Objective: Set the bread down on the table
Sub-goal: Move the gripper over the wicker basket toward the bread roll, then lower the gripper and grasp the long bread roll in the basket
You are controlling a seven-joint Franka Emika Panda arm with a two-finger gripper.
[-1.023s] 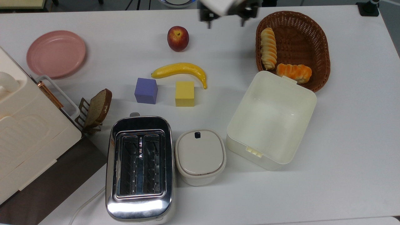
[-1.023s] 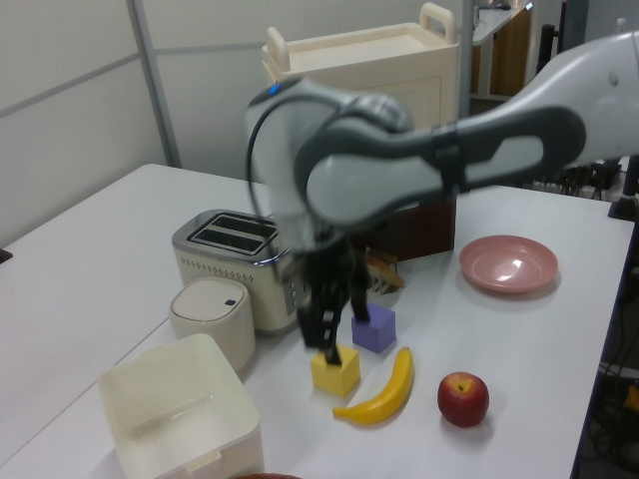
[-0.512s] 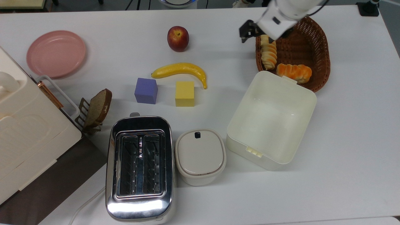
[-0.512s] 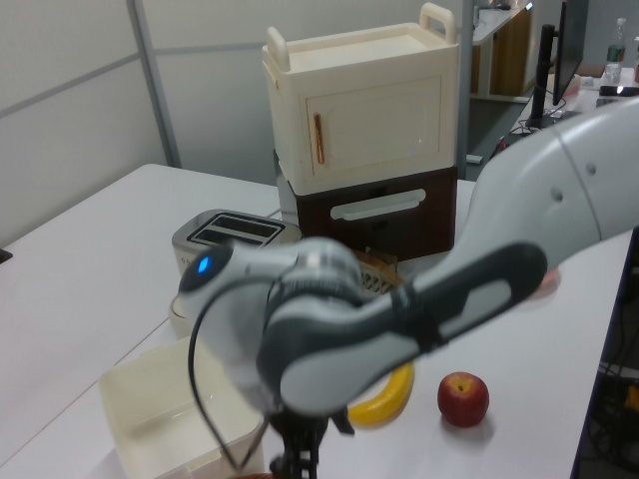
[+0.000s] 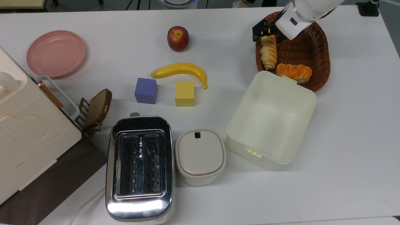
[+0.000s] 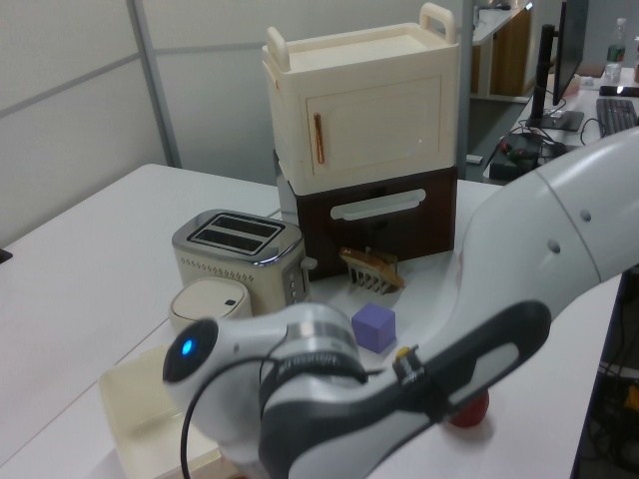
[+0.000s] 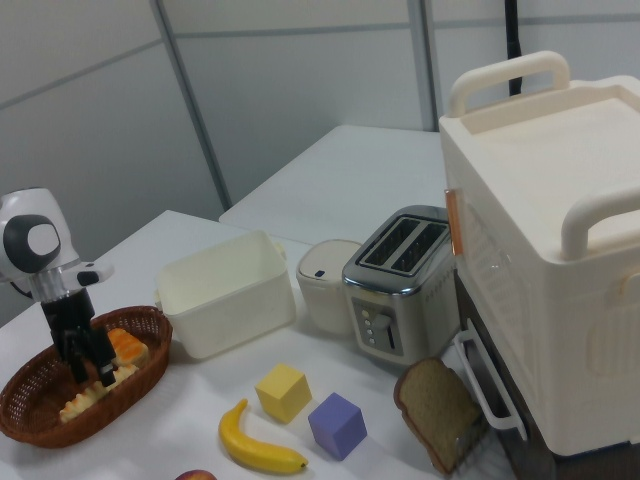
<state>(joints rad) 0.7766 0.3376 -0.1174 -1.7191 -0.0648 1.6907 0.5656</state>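
A brown woven wicker basket point(image 5: 315, 47) is seen near the table's point(image 5: 343, 156) far right corner in the top view, the tabletop itself smooth, matt white. The toaster point(image 5: 139, 168) is finished in glossy polished metal, while the cream tub point(image 5: 272, 120) is smooth plastic.

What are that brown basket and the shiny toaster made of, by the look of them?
The basket looks like woven wicker or rattan: brown strands in a visible weave, matte. It may be a plastic imitation. The toaster seems to be polished metal, likely steel: its casing mirrors the light and its surroundings.
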